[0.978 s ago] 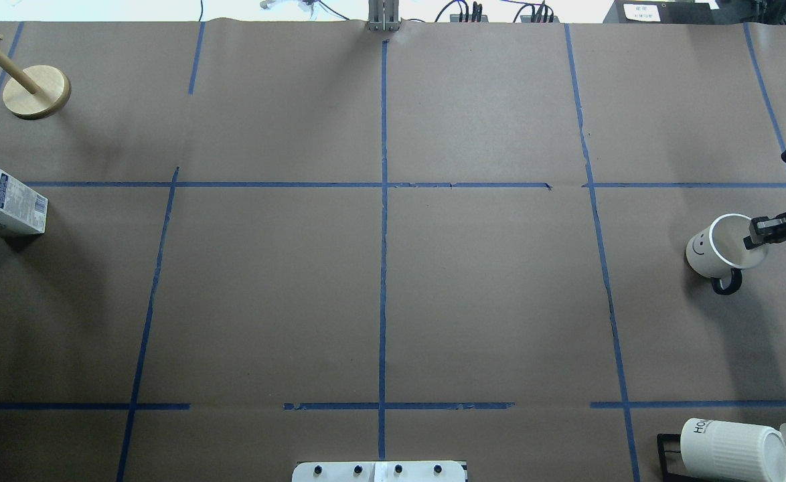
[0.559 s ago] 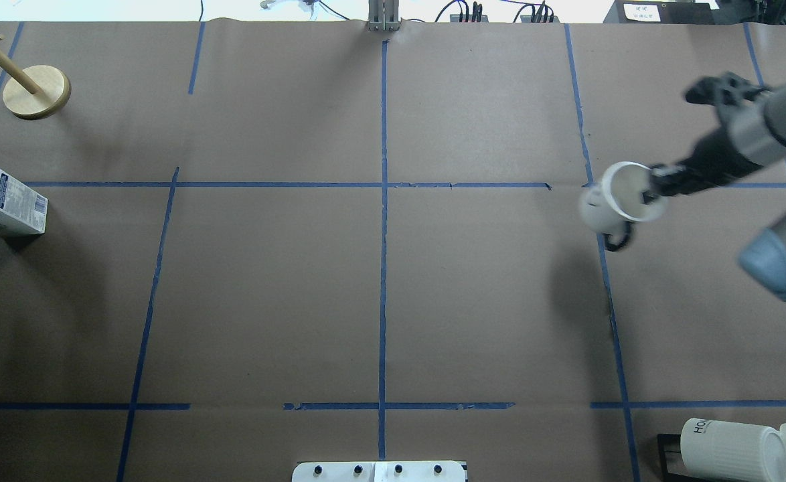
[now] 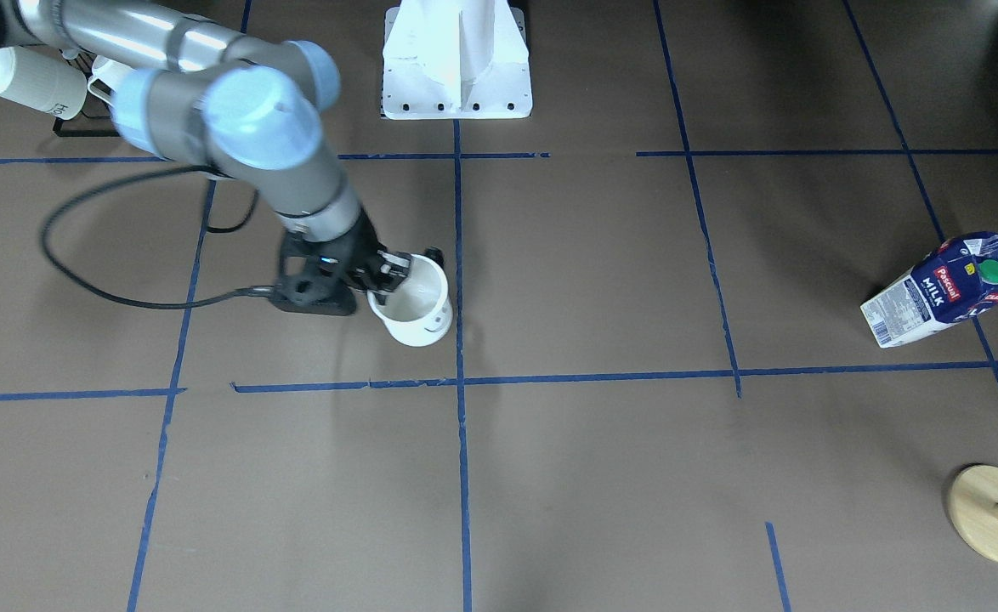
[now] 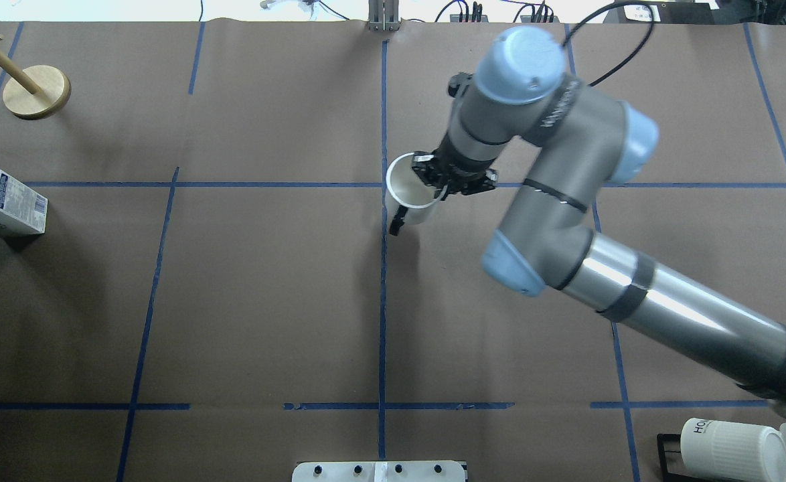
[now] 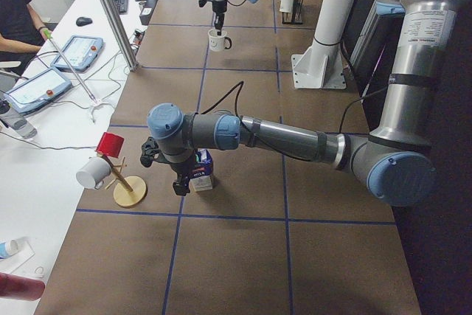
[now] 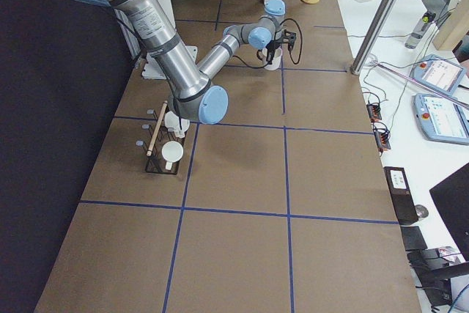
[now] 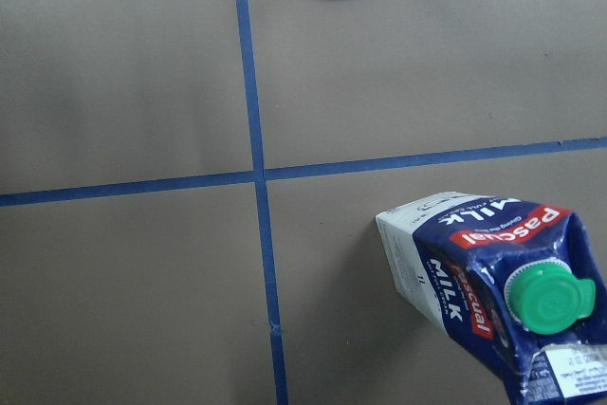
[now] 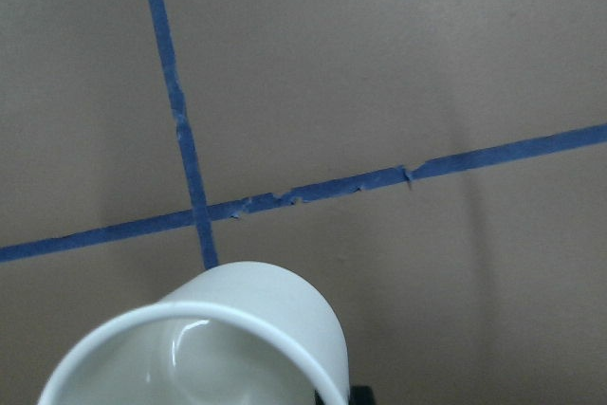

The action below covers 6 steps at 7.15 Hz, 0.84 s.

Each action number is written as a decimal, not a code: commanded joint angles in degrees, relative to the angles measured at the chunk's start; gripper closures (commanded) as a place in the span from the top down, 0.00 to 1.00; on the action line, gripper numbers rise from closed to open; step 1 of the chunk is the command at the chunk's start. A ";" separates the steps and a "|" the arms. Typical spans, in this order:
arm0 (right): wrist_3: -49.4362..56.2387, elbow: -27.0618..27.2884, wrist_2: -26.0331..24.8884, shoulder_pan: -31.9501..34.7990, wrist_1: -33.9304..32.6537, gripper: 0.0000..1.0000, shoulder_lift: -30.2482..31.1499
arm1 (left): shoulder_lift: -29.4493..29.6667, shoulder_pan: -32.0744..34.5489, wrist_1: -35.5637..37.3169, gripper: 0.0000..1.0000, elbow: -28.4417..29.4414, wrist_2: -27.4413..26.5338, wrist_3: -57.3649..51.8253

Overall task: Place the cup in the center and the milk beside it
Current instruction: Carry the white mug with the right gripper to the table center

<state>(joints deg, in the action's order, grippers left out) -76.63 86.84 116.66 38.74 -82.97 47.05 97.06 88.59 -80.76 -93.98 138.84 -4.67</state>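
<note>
The cup [image 4: 408, 197], a smooth white mug with a dark handle, hangs by its rim from my right gripper [image 4: 441, 179], which is shut on it. It is just on my right of the center [image 4: 383, 185], where the long blue tape lines cross. I cannot tell whether it touches the surface. It also shows in the front view [image 3: 418, 313] and the right wrist view [image 8: 218, 339]. The milk [image 4: 5, 202] stands at the far left edge, and shows below the left wrist camera [image 7: 493, 291]. My left gripper [image 5: 184, 180] hovers over the milk [image 5: 202, 179]; it is open.
A wooden mug stand [image 4: 36, 92] is at the back left, near the milk. A black rack with ribbed "HOME" mugs [image 4: 734, 450] sits at the front right corner. The right arm [image 4: 554, 201] reaches across the right half of the table. The robot's base plate [image 4: 379, 472] is at the front edge.
My right arm has carried the cup from the far right of the table leftwards to the tape crossing. The milk has not moved.
</note>
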 commanded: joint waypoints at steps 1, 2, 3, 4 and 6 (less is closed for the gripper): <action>-4.82 -8.93 -2.83 -3.04 5.77 0.01 -3.79 | 0.06 0.00 -0.45 1.00 -0.06 0.12 0.19; -5.80 -10.36 -3.10 -3.92 6.84 0.03 -4.25 | 0.06 0.00 -0.62 1.00 -0.06 0.12 -0.07; -5.81 -10.46 -3.10 -4.10 6.86 0.57 -4.25 | 0.06 0.00 -2.02 1.00 -0.15 0.90 0.27; -5.64 -9.24 -2.67 -4.02 6.94 1.00 -4.16 | 0.76 -0.18 -2.38 1.00 -0.84 1.78 7.76; -5.28 1.78 0.82 1.31 6.50 1.00 2.73 | 1.55 -3.50 -3.00 1.00 -3.74 1.61 21.23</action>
<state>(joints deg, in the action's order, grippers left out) -82.10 82.40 115.05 36.98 -76.40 45.36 98.23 86.74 -83.42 -96.36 140.37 9.19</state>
